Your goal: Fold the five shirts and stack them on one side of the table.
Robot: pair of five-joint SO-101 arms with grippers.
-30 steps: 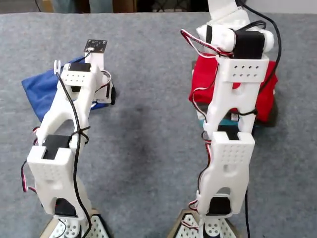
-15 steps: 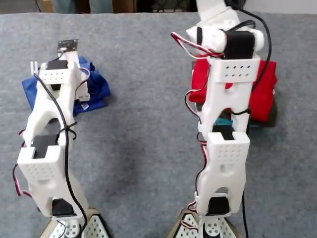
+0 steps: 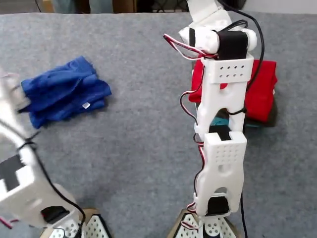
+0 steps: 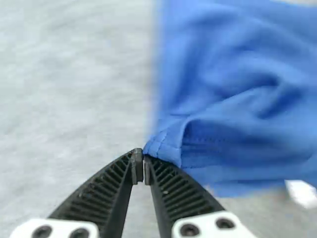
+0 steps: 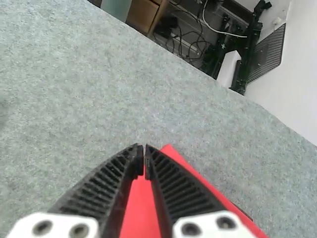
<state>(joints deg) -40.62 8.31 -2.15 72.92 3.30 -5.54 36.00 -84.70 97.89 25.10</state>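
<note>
Lying crumpled near the left edge of the grey bench (image 3: 148,124), the blue shirt (image 3: 64,91) is loosely bunched, with a small white tag (image 3: 86,105) showing on its near side. The left gripper (image 4: 138,166) has its fingers pressed together, their tips right against a folded hem corner of this shirt; whether any cloth is caught between them cannot be told. On the bench's right half, well apart from the blue one, a folded red shirt (image 3: 260,91) lies on top of a teal layer (image 3: 252,125) and a dark layer (image 3: 271,114). The right arm (image 3: 223,99) stretches over this pile, and the right gripper (image 5: 143,166) hangs above the red shirt's far edge, fingers clenched on nothing.
</note>
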